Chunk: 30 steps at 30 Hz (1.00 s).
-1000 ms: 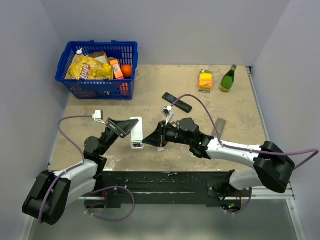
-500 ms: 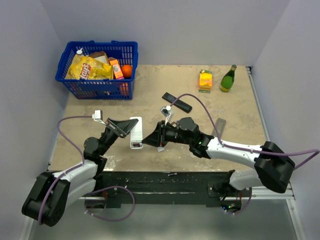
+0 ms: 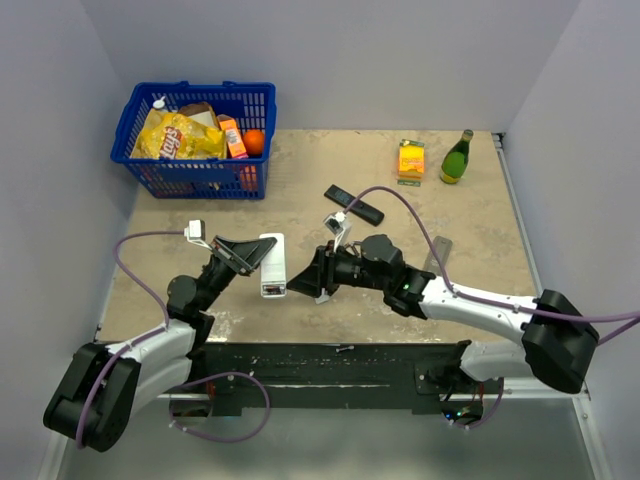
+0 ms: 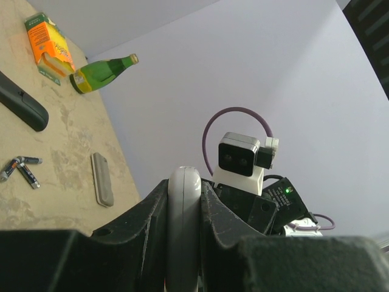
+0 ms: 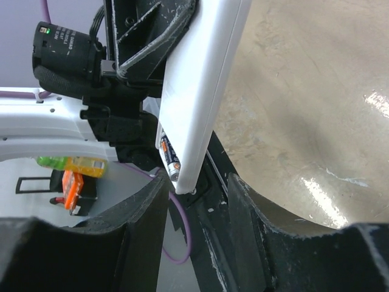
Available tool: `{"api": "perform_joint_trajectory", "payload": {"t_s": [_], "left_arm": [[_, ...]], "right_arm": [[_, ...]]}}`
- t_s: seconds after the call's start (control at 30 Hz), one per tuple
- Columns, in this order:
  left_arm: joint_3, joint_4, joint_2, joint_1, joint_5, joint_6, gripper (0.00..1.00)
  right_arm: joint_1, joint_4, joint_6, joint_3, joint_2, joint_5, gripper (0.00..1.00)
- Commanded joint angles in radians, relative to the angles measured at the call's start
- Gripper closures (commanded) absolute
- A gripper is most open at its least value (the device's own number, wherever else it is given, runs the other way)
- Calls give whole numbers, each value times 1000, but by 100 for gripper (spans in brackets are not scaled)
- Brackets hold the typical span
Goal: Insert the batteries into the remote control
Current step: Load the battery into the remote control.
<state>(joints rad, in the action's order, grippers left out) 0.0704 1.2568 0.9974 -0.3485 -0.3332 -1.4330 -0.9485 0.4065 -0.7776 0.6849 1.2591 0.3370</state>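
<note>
- Top view: the left gripper [image 3: 250, 256] holds the white remote [image 3: 272, 262] off the table [image 3: 470, 220], one end tilted down toward the arm bases. The right gripper [image 3: 301, 283] sits just beside that low end. A black remote [image 3: 353, 204] lies farther back.
- Left wrist view: the left fingers [image 4: 152, 210] are clamped on the remote's [image 4: 183, 225] 2 flat faces. Well beyond it, at least 2 loose batteries [image 4: 19, 168] lie close together on the table [image 4: 73, 140], between the black remote [image 4: 21, 106] and a grey strip [image 4: 102, 179].
- Right wrist view: the right fingers [image 5: 141, 225] stand apart with nothing gripped, and the remote's [image 5: 203, 79] low end hangs in the gap between them, touching neither as far as can be seen. 1 battery [image 5: 169, 159] sits in the open compartment at that end.
- Step in hand, as judged: loading is under way, with 1 cell in and more waiting on the table.
- Next move, as judged: the right arm needs to back clear of the remote, reach the loose batteries, and pinch 1 across its thin body, ends matched to the compartment. The left grip must hold steady meanwhile.
</note>
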Motion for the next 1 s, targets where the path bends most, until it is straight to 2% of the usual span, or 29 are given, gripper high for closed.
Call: {"api": "perform_joint_trajectory", "payload": {"t_s": [0.0,0.37,0.7,0.83,0.97], "left_arm": [[16,67,-14,-4,2,-4,100],[28,61,-20,-4,-3,-9,100],[29,64,-28,-7,-9,-12,100],[29,64,-32,-13,-4,-10,100],[34,64,-32,-26,-1,-10,100]], "right_arm": [[-12,81,-11,14,31,37,52],[-21,115,-22,33,69,48,54],[-24,138,-31,51,94,56,71],[-33,143,-34,62,115,54,74],[-35,152,-37,62,125,48,84]]}}
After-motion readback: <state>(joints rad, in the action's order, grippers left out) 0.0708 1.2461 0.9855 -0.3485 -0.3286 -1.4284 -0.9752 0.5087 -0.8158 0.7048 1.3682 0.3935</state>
